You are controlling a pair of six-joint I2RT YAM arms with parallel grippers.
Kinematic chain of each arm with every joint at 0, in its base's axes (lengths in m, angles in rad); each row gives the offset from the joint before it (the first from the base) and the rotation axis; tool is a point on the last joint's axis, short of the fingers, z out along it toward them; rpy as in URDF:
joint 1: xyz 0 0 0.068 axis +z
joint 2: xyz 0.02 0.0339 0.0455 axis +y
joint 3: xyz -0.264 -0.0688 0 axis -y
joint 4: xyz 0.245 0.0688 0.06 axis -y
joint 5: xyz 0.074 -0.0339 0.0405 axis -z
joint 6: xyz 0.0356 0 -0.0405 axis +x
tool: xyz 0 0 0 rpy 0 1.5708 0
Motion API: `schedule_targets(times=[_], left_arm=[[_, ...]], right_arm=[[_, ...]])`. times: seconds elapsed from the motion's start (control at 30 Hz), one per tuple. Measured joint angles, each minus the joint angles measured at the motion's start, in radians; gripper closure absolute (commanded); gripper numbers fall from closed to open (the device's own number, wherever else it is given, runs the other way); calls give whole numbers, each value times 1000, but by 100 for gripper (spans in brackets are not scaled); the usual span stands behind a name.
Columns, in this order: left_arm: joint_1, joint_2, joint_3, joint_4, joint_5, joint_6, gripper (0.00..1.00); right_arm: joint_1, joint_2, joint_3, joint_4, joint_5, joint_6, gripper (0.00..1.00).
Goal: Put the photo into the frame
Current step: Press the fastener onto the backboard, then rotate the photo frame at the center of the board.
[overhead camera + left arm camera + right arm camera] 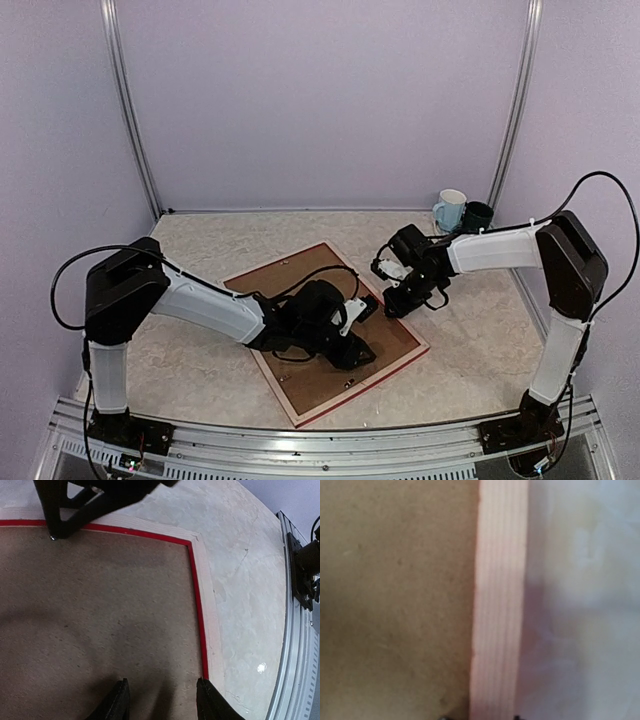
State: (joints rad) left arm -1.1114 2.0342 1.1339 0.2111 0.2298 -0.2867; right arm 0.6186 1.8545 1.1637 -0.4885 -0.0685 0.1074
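The frame [420, 347] lies face down in the middle of the table, with a brown backing board [300, 385] filling it. The photo is hidden. My left gripper [356, 350] hovers low over the board near the frame's right corner. In the left wrist view it [161, 695] stands open over the bare board [100, 605], its right fingertip beside the red inner edge of the frame [206, 595]. My right gripper [402, 303] points down at the frame's far right rail. In the right wrist view its tips [479, 717] sit either side of the pale wood rail of the frame [497, 605].
A white mug [450, 210] and a dark mug [478, 215] stand at the back right corner. Metal posts and lilac walls close the table on three sides. A rail [300, 645] runs along the near edge.
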Motion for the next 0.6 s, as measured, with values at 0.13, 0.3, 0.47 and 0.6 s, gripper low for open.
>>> schedule_targets(times=[0.13,0.3,0.47,0.6], left_arm=[[62,-15,32,-57,9,21,45],[152,-116,20,-130,-14,16,27],[237,-300,-95,-133,-63,-47,11],[240,-438,-204,-128,-108,-109,1]], right_arm=[[-1,-8,-13,14,2,11,56],[-12,-19,-32,32,1,24,33],[-44,-37,-45,30,-17,33,26],[-74,-72,-55,43,-44,45,22]])
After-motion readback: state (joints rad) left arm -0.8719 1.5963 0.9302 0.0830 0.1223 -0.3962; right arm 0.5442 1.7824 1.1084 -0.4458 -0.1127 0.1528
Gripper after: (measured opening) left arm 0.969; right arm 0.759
